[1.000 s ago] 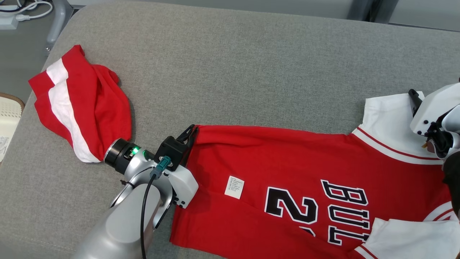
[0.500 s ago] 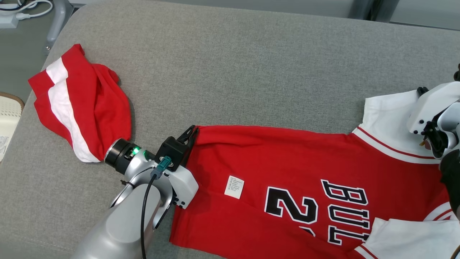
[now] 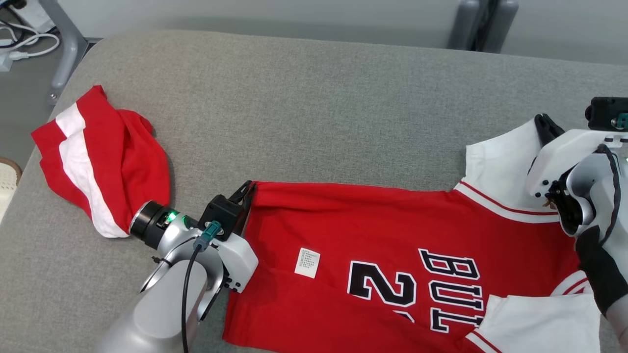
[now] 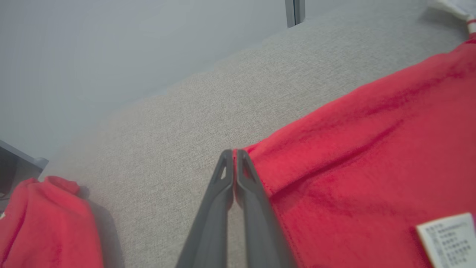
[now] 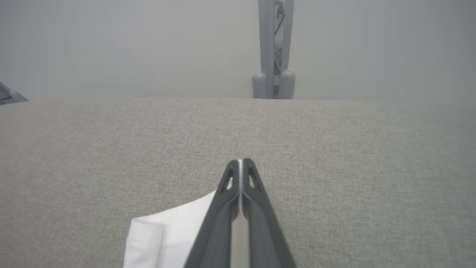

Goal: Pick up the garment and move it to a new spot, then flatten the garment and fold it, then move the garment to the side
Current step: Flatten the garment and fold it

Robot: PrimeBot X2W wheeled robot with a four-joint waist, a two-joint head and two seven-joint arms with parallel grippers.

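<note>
The garment [image 3: 392, 230] is a red jersey with white sleeves and black lettering, lying spread across the grey padded table [image 3: 314, 108]. My left gripper [image 3: 247, 186] is shut on the far corner of its red hem; in the left wrist view the left gripper [image 4: 234, 152] pinches the edge of the red cloth [image 4: 353, 149]. At the right, my right gripper [image 3: 542, 120] is shut on the far white sleeve [image 3: 500, 162]. In the right wrist view a thin strip of white cloth [image 5: 167, 230] sits between the shut fingers of the right gripper [image 5: 240, 162].
A second red and white cloth [image 3: 98, 152] lies crumpled at the table's left end, close to my left wrist. Cables [image 3: 29, 46] and a table leg show beyond the left corner. A grey post [image 3: 483, 22] stands behind the far edge.
My right gripper has shut on the white sleeve, where it stood open a second ago. The head camera has shifted, so the whole picture sits lower and further left. The left gripper keeps its grip.
</note>
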